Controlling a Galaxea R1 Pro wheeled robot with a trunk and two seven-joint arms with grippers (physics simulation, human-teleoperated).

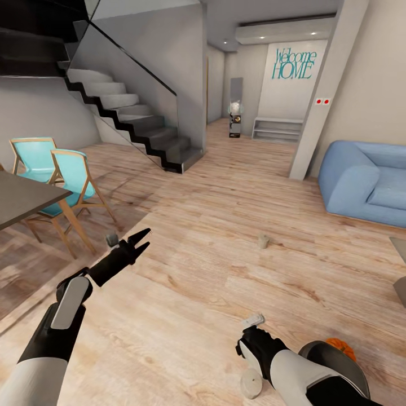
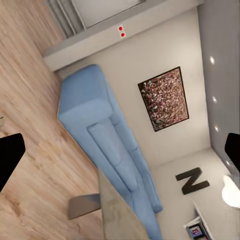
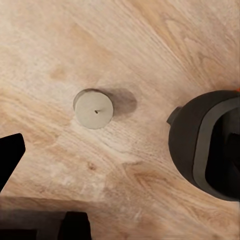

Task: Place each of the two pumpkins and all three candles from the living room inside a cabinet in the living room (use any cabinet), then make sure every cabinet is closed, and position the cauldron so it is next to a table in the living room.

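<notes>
Left end effector (image 1: 141,239) open and empty; right end effector's state unclear, above a candle (image 3: 93,108).

A home's open living area: a blue sofa (image 1: 366,183) sits on pale wood flooring (image 1: 225,270), and across the room from the sofa a dark staircase (image 1: 127,121) climbs. Beyond the sofa, a wall reads "Welcome HOME" (image 1: 294,63). Turquoise chairs (image 1: 56,175) stand near the staircase's foot beside a dining table (image 1: 22,197).

My arms are white at the forearm, then black at the wrist with grey panels; my left tool (image 1: 141,239) has two pointed black fingers.
</notes>
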